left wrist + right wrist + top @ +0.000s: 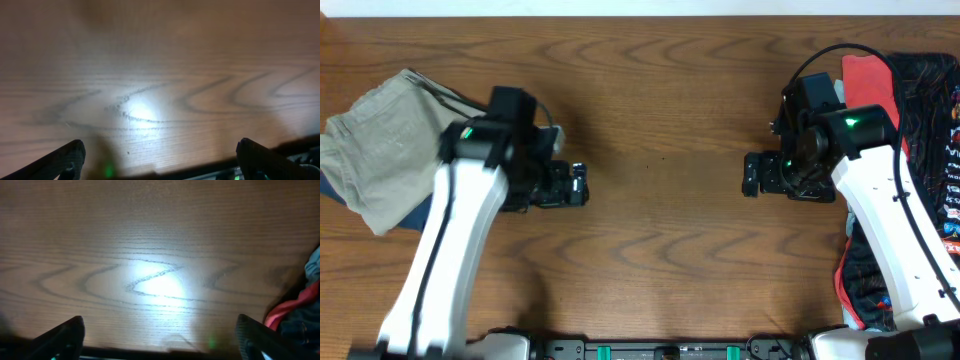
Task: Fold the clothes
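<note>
Here we are above the wooden counter (660, 80), and both pincers are out over its bare middle, facing each other and well apart. The left pincer (578, 185) has its fingers (65, 160) spread wide in the wrist view, with only brightly lit wood grain between them. The right pincer (748, 174) is the same, its fingers (262, 337) wide apart and gripping nothing.

Over at the far left edge we spot the khaki-grey shorts (380, 150) lying in a rumpled bundle, clear of the left pincer, with a navy piece (415, 212) peeking out from underneath. Along the right edge sits a heap: a red piece (868, 80) at the top and a black printed piece (930, 80) beside it. In the right wrist view, red folds and a sliver of light-blue cloth (314, 265) crowd the frame's right side.
</note>
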